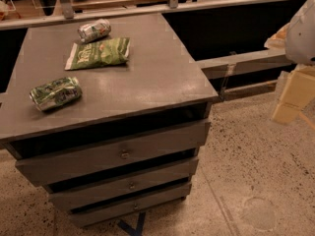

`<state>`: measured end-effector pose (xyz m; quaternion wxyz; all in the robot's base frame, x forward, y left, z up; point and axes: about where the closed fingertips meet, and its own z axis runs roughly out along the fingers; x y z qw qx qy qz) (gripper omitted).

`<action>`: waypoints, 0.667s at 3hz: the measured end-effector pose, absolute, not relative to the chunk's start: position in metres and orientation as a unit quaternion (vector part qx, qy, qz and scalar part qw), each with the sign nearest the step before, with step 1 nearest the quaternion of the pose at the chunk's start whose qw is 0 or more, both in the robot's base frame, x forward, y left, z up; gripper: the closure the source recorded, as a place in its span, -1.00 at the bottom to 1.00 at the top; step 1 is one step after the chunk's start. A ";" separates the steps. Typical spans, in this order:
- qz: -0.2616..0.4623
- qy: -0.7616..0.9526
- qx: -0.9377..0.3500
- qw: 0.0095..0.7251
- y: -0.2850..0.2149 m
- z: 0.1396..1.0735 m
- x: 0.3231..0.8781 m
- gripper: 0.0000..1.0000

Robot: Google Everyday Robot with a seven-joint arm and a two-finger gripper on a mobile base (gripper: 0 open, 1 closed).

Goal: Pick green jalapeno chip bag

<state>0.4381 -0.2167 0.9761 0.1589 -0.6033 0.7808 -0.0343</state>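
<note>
The green jalapeno chip bag (pixel 98 53) lies flat on the grey cabinet top (pixel 147 77), at the back left, with white lettering and pale edges. My gripper (pixel 293 98) hangs at the far right edge of the view, off the cabinet and over the floor, well to the right of the bag and higher than it. It holds nothing that I can see. The white arm housing (pixel 301 29) sits above it.
A crushed green-and-silver can (pixel 94 30) lies just behind the bag. Another crushed can (pixel 55 93) lies near the front left. The cabinet has three drawers (pixel 123 154) with small knobs. A rail and counter (pixel 241 60) run behind. Speckled floor (pixel 256 181) lies to the right.
</note>
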 end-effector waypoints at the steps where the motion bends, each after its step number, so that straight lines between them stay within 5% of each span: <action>1: -0.034 0.781 -0.603 0.159 -0.217 0.976 0.438 -1.00; 2: -0.017 0.789 -0.585 0.185 -0.216 0.979 0.444 -1.00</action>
